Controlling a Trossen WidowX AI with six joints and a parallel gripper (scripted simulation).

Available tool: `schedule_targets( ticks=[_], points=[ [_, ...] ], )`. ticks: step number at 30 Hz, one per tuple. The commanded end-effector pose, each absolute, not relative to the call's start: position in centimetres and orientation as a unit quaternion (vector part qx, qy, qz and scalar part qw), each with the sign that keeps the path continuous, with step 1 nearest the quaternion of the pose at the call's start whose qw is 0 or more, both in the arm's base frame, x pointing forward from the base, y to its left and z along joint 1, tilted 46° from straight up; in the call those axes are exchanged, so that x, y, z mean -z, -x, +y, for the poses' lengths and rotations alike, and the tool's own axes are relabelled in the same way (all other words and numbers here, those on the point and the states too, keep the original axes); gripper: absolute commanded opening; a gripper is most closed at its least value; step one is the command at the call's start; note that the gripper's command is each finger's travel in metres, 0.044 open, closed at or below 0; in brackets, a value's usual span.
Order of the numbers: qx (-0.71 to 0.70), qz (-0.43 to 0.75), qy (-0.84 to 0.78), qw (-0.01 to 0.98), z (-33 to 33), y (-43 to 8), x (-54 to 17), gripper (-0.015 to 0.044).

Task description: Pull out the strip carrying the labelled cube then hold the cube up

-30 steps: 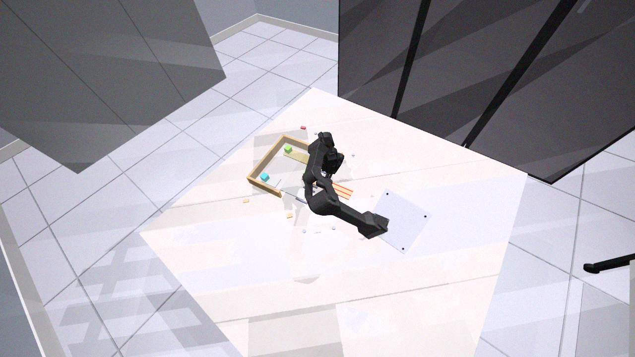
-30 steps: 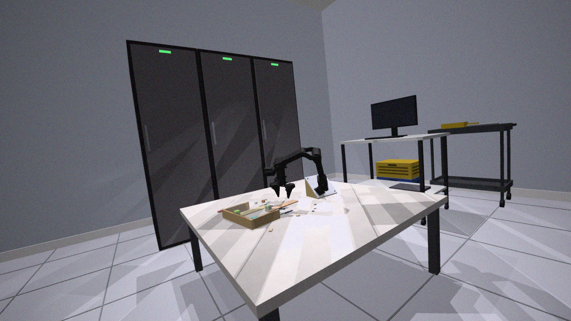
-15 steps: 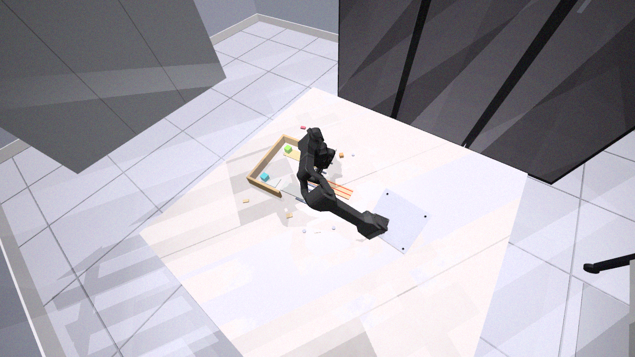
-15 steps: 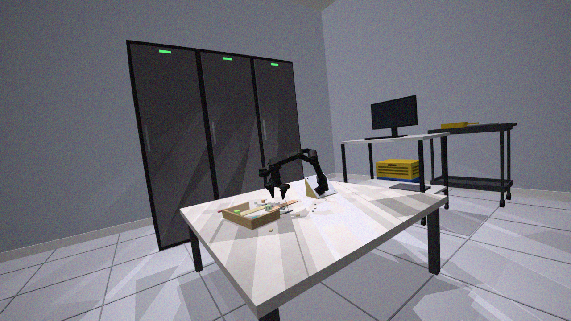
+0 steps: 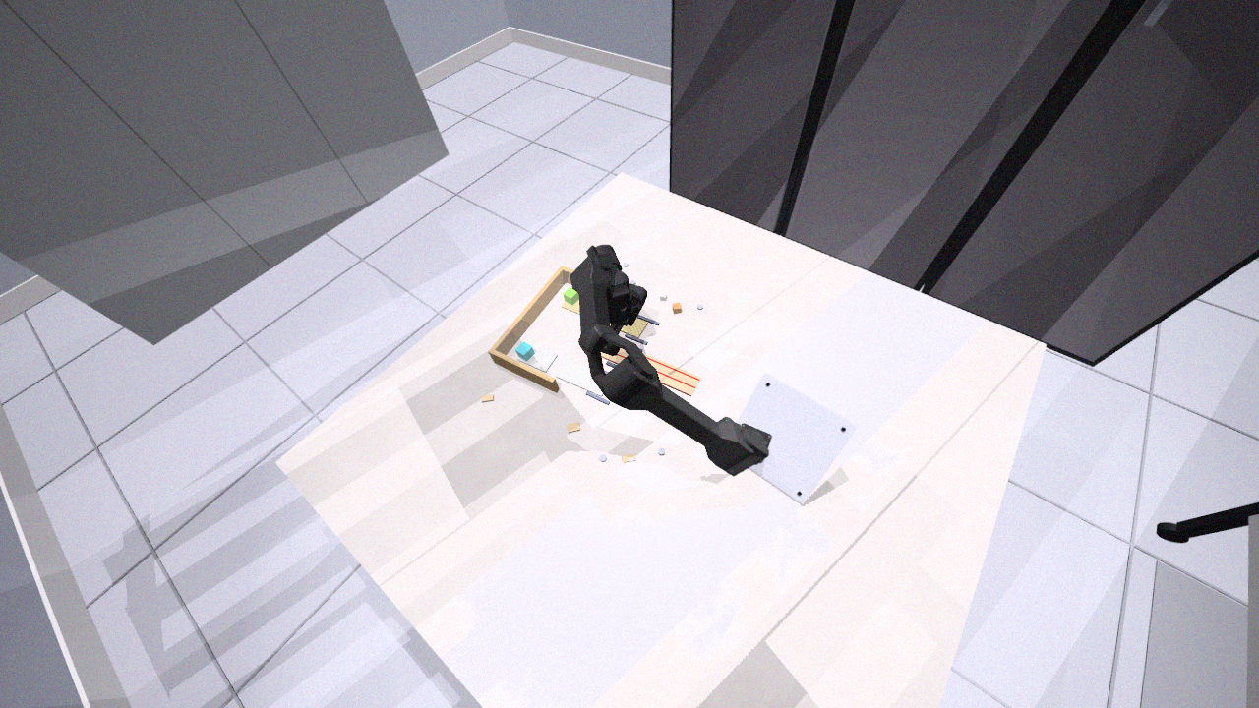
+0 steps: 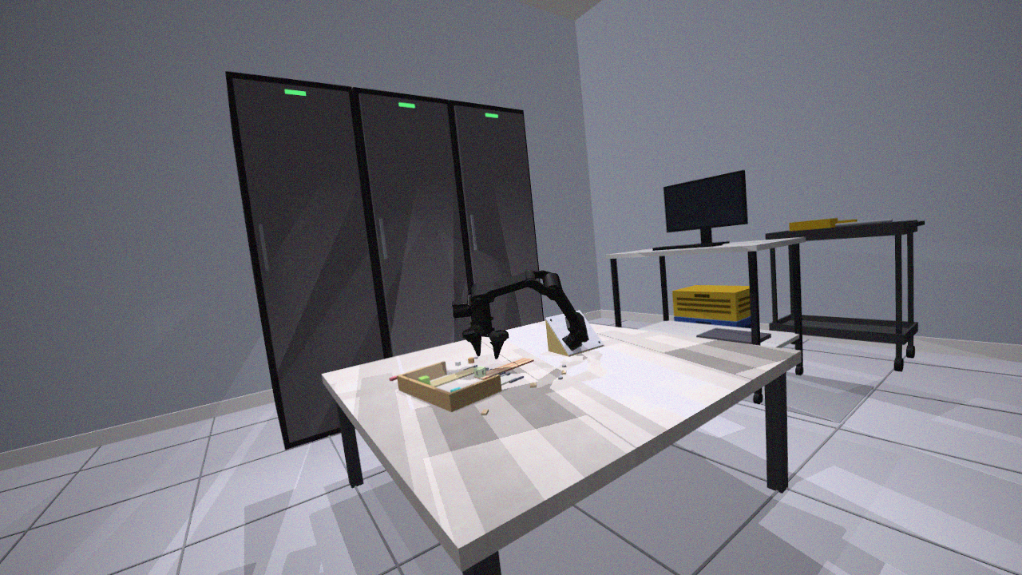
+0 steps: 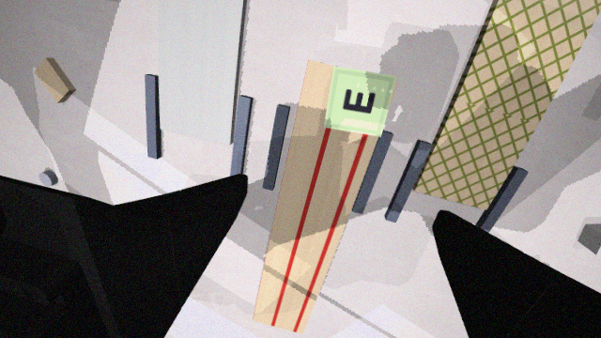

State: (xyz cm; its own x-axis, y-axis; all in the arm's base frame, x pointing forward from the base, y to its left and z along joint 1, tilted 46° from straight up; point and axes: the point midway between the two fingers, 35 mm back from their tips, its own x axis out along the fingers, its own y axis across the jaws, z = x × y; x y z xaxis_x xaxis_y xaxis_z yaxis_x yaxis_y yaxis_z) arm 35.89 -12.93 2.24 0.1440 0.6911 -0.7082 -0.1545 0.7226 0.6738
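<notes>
My gripper (image 6: 488,355) (image 7: 340,201) is open and empty above the red-lined strip (image 5: 673,371) (image 7: 324,202); the arm hides it in the top view. This strip shows no break in the wrist view. The pale green cube (image 6: 480,371) (image 7: 359,101), marked E, sits on its far end, ahead of the fingertips. A lattice-patterned strip (image 5: 635,327) (image 7: 512,99) lies to the right in the wrist view, and a pale strip (image 7: 202,70) to the left. A bright green cube (image 5: 570,295) (image 6: 424,378) and a cyan cube (image 5: 524,350) stand inside the wooden frame (image 5: 528,374) (image 6: 429,394).
Several dark guide bars (image 7: 152,117) flank the strips. An orange block (image 5: 677,308), a tan piece (image 5: 572,428) (image 7: 54,80) and small discs (image 5: 661,451) lie around the arm. A slanted white panel (image 5: 801,431) stands by the arm's base.
</notes>
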Motion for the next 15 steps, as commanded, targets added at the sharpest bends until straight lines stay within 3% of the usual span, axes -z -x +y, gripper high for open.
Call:
schedule_targets(
  ticks=[1,11,15],
  points=[
    [-0.294,0.583,-0.231,0.722,-13.0,-37.4,-2.7,0.0440],
    [-0.294,0.582,-0.231,0.722,-13.2,-39.9,-3.4,0.0440],
    [-0.294,0.582,-0.231,0.722,-13.0,-40.0,-3.1,0.0335]
  ],
)
